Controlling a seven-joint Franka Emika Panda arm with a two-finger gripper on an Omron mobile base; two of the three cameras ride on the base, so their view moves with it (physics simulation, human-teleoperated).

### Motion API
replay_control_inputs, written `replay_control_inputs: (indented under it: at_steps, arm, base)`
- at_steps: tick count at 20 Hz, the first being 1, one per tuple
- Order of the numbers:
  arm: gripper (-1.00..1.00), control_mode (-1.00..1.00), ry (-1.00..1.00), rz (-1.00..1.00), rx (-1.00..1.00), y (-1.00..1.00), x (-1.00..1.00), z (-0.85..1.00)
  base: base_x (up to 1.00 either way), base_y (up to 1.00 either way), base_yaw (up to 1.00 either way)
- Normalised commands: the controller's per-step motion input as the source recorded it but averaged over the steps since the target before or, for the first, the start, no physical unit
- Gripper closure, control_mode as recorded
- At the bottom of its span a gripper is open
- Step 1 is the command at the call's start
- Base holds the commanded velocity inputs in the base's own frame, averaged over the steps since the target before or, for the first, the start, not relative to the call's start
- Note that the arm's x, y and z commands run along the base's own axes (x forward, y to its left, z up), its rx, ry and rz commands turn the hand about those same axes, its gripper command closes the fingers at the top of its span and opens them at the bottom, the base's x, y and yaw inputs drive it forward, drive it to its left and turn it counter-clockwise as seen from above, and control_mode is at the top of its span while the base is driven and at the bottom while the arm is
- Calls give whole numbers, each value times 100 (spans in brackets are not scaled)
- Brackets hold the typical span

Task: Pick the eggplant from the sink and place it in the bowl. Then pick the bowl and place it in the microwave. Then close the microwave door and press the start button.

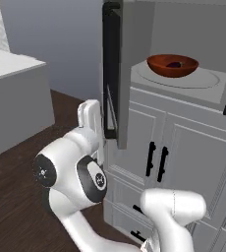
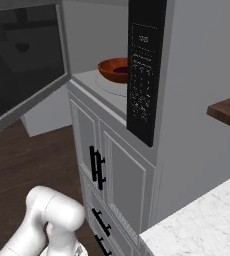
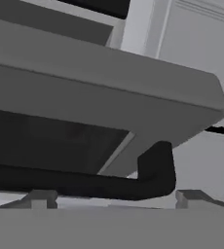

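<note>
The reddish-brown bowl [image 1: 159, 67] [image 2: 107, 70] sits on the glass turntable [image 1: 206, 80] inside the microwave [image 2: 187, 75]. The dark eggplant [image 1: 173, 64] [image 2: 121, 70] lies in it. The microwave door [image 1: 119, 74] [image 2: 24, 65] stands swung open to the left. My white hand [image 1: 89, 115] is at the door's outer face, near its lower end. In the hand view my gripper [image 3: 116, 199] is open, its fingertips [image 3: 43, 197] on either side of the door's black handle [image 3: 84, 182], just short of it. The sink is out of view.
The black control panel [image 2: 144, 75] is right of the microwave opening. Grey cabinet doors with black handles [image 1: 156, 160] [image 2: 97, 167] fill the space below. A grey island [image 1: 16, 93] stands left, a marble counter [image 2: 202, 225] and a wooden top [image 2: 227, 110] right.
</note>
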Motion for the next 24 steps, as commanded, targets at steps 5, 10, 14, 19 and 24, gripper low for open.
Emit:
replay_control_inputs:
  at_steps: [5, 10, 14, 19, 24]
  arm:
    - [-100, -100, -3, 0, 30, -100, 0, 42]
    - [-100, -100, 0, 0, 29, -100, 12, 35]
    - [-100, -100, 0, 0, 28, -100, 28, 25]
    - [-100, -100, 0, 0, 16, -78, 46, 2]
    - [-100, -100, 0, 0, 9, -54, 73, 0]
  base:
    - [0, 0, 0]
    - [0, 0, 0]
    - [0, 0, 0]
    - [0, 0, 0]
    - [0, 0, 0]
